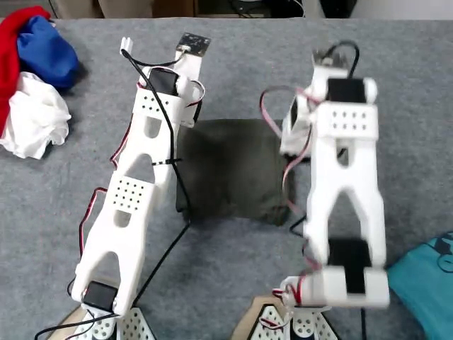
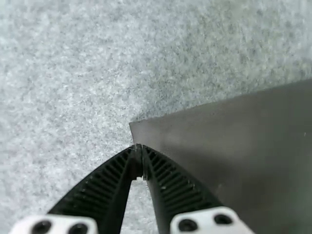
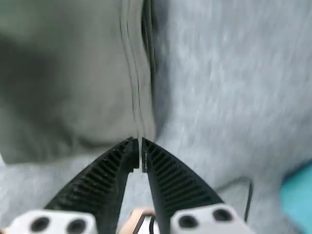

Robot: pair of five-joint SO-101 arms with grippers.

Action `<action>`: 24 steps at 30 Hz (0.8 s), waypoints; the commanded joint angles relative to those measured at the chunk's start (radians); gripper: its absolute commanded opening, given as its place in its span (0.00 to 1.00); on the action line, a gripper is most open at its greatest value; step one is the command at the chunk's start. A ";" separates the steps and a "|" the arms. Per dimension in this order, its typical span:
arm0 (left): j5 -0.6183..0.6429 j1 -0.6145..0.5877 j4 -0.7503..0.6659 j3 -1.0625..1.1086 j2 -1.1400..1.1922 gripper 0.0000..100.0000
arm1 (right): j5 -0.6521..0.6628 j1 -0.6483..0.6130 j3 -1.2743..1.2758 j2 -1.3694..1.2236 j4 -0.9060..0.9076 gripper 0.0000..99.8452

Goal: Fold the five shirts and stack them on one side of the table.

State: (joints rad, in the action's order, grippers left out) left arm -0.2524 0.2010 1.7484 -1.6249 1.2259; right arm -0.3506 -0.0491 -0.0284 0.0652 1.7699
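A dark olive shirt [image 1: 233, 170] lies folded into a rough square on the grey table between the two arms. My left gripper [image 2: 138, 153] is at its far left corner [image 2: 132, 127], fingers shut with nothing between the tips. In the high view this gripper [image 1: 190, 113] sits under its wrist at that corner. My right gripper [image 3: 138, 148] is shut above the hem [image 3: 139, 87] along the shirt's right edge. From above it [image 1: 291, 145] stands at the shirt's right side.
A heap of red [image 1: 10, 42], blue [image 1: 46, 49] and white [image 1: 35, 117] shirts lies at the far left corner of the table. A teal shirt [image 1: 425, 280] lies at the near right edge. Grey table cover [image 1: 396, 85] is bare to the far right.
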 commanded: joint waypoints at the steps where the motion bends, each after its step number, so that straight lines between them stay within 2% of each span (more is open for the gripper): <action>1: -0.044 -0.023 0.012 -0.043 -0.022 0.02 | -0.120 -0.070 0.228 0.272 -0.005 0.01; 6: -0.043 -0.044 0.012 -0.041 -0.079 0.02 | -0.175 -0.183 0.526 0.499 -0.127 0.01; 11: -0.044 -0.066 0.012 -0.041 -0.091 0.02 | -0.175 -0.213 0.763 0.599 -0.347 0.02; 14: -0.043 -0.066 0.012 -0.043 -0.091 0.02 | -0.181 -0.242 0.832 0.593 -0.451 0.13; 18: -0.043 -0.058 0.012 -0.043 -0.084 0.02 | -0.270 -0.246 0.837 0.539 -0.522 0.30; 24: -0.048 -0.055 0.011 -0.035 -0.059 0.02 | -0.371 -0.245 0.753 0.355 -0.569 0.33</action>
State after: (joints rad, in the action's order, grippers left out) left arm -0.2892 0.1427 1.7484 -1.6249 1.2244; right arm -0.6651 -0.2854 0.7940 0.4902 1.2252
